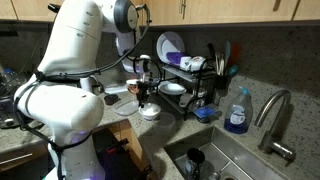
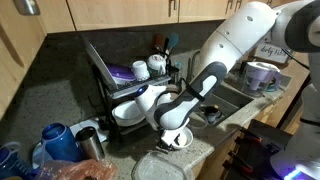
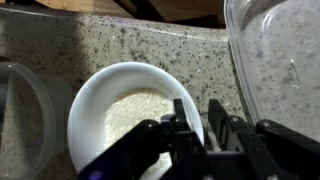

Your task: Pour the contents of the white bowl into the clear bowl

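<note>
1 view, the wrist's, shows grains [image 3: 135, 112] in the round white bowl [image 3: 84, 108], black gripper [image 3: 198, 108] straddling its rim near the clear plastic bowl [image 3: 275, 50].

Arm: white seven-joint robot arm [image 1: 75, 60], bulky segments folded at the elbow, reaching forward and downward in both exterior views.
Wrist: white-and-grey wrist section [image 2: 192, 97], angled steeply down.
Claw: black two-finger claw [image 3: 200, 112], tips pointing down, filling the lower edge of the wrist view.
Fingers: dark fingers [image 3: 184, 118] part open, straddling the rim of the round white bowl [image 3: 120, 105], one inside, one outside.
</note>
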Tool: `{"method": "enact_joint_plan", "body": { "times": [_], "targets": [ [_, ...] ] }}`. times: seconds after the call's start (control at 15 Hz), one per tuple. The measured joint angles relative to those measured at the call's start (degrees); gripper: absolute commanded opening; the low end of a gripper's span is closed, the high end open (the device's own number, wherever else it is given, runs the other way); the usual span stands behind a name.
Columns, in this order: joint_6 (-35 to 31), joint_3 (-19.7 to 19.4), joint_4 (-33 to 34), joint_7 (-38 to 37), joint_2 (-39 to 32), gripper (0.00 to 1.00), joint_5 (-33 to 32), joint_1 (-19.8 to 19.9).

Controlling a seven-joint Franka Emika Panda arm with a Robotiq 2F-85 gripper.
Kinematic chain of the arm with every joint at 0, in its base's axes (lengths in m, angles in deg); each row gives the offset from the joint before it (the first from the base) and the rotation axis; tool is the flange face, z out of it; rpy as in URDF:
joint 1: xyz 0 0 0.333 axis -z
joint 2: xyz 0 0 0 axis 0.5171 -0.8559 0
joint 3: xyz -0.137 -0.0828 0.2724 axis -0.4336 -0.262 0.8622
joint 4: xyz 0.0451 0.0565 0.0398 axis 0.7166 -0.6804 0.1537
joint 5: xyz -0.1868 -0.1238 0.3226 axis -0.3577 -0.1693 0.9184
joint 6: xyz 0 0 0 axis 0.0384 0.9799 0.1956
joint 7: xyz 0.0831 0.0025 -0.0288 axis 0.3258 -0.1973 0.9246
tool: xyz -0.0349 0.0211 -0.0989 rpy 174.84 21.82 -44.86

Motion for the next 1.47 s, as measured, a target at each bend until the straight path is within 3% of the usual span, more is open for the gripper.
{"method": "enact_joint_plan", "body": {
  "times": [0.2, 0.4, 0.8, 1.07, 1.2, 1.27, 1.47],
  "targets": [
    [0.0, 0.0, -0.79, -0.01, 0.0, 0.64, 0.0, -0.25],
    [-0.05, 0.0, -1.01, -0.01, 0.0, 0.51, -0.2, -0.37],
    [-0.24, -0.35, -0.46, -0.01, -0.03, 0.62, -4.4, -0.33],
    [-0.33, -0.45, 0.11, -0.01, -0.2, 0.51, -5.45, -0.22],
    [-0.55, -0.43, 0.25, -0.01, -0.39, 0.36, -5.45, -0.24],
    [-0.81, -0.39, 0.25, -0.01, -0.5, 0.23, -5.45, -0.25],
    [-1.29, -0.18, 0.25, -0.01, -0.82, 0.01, -5.45, -0.26]
  ]
}}
